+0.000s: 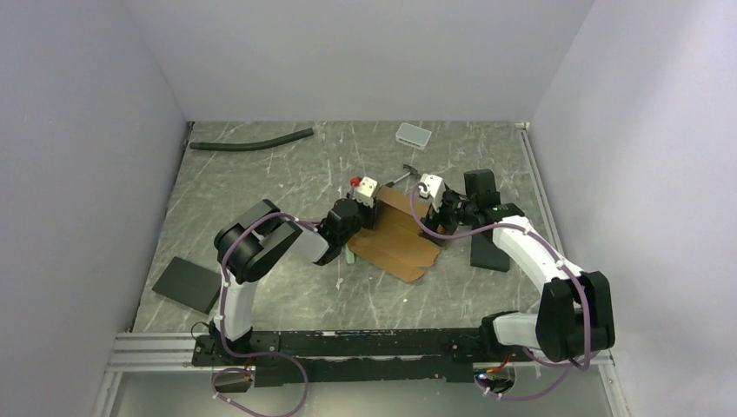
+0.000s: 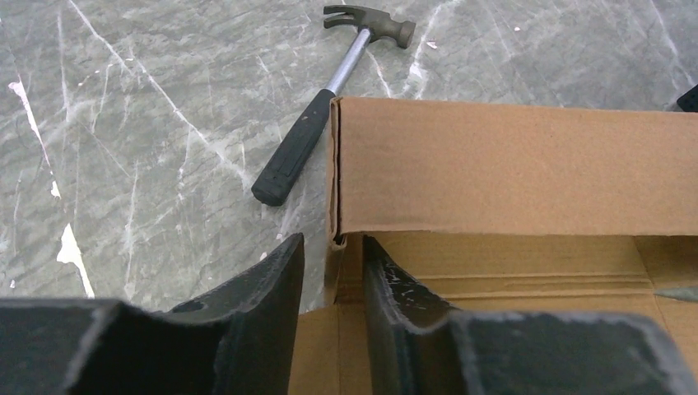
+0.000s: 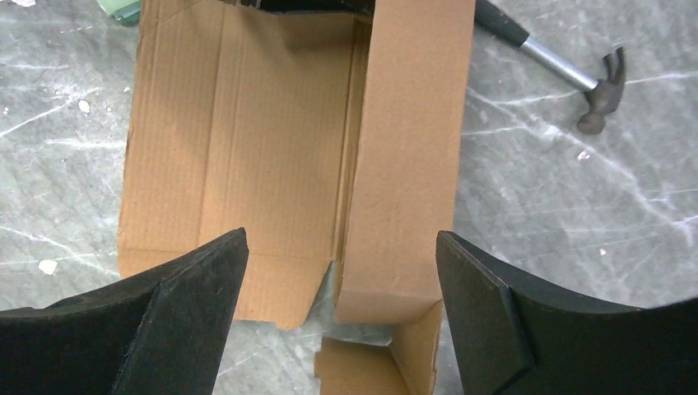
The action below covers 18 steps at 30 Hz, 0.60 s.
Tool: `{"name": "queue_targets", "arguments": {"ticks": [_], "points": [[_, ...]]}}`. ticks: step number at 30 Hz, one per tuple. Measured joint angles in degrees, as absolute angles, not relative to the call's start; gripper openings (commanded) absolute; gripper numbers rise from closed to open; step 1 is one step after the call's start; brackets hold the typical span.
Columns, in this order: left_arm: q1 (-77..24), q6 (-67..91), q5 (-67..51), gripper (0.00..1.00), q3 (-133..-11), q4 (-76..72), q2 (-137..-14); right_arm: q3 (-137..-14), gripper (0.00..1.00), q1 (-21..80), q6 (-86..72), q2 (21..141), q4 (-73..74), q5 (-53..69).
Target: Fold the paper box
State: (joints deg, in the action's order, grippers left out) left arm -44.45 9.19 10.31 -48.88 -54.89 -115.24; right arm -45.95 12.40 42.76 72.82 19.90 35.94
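Note:
The paper box [image 1: 395,239] is a brown cardboard sheet lying partly folded in the middle of the table. In the left wrist view a long side panel [image 2: 510,164] stands upright. My left gripper [image 2: 333,247] is at the box's left end [image 1: 365,207], its jaws partly open with an upright end flap loose between them. My right gripper [image 3: 342,247] hovers at the box's right end [image 1: 434,204], wide open and empty. The raised panel [image 3: 407,164] and a small corner flap [image 3: 370,362] lie below its jaws.
A claw hammer [image 1: 401,176] lies just behind the box, also in the left wrist view [image 2: 329,90] and the right wrist view [image 3: 568,70]. A white-grey tray [image 1: 413,135] and black hose [image 1: 252,141] lie at the back. Black slabs lie at left [image 1: 187,284] and right [image 1: 489,252].

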Motion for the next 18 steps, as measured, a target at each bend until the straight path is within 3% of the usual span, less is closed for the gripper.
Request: {"name": "queue_targets", "arguments": {"ticks": [6, 12, 18], "points": [[-44.4, 9.3, 10.3, 0.5, -47.6, -56.6, -115.2, -46.0, 0.89, 11.5, 41.9, 73.4, 20.8, 36.8], [-44.4, 9.3, 10.2, 0.68, -46.4, -59.2, -115.1, -47.7, 0.92, 9.6, 40.9, 73.4, 23.1, 39.7], [-42.9, 11.0, 5.9, 0.74, -40.7, -50.6, -105.9, -51.1, 0.93, 6.1, 39.3, 73.4, 26.0, 44.0]]}}
